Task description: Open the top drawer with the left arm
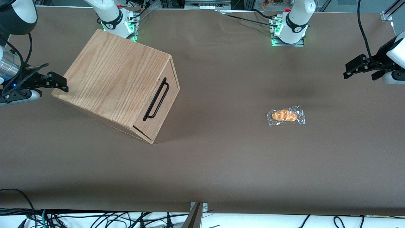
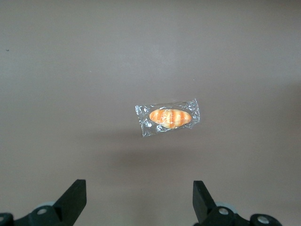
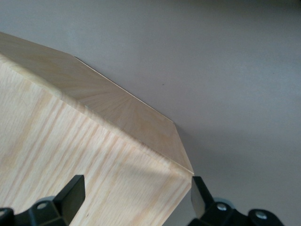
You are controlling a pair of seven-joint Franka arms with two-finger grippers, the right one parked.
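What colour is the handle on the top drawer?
Black, a long bar handle on the light-wood top drawer; clearest in the front view. The open left gripper hangs far off.

The front view looks steeply down on the whole table (image 1: 221, 164) from its near edge. The left wrist view looks straight down from high above, between the gripper (image 2: 139, 200) fingers spread wide — sharing only the wrapped bread (image 1: 285, 115) (image 2: 170, 117) below it with the front view. The right wrist view sits close over the oak box (image 3: 70, 155) (image 1: 117, 79).

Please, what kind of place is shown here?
Probably a robotics lab: a left arm with its open pincer hangs over a paper-covered table, robot bases bolted on, cables along its edge.
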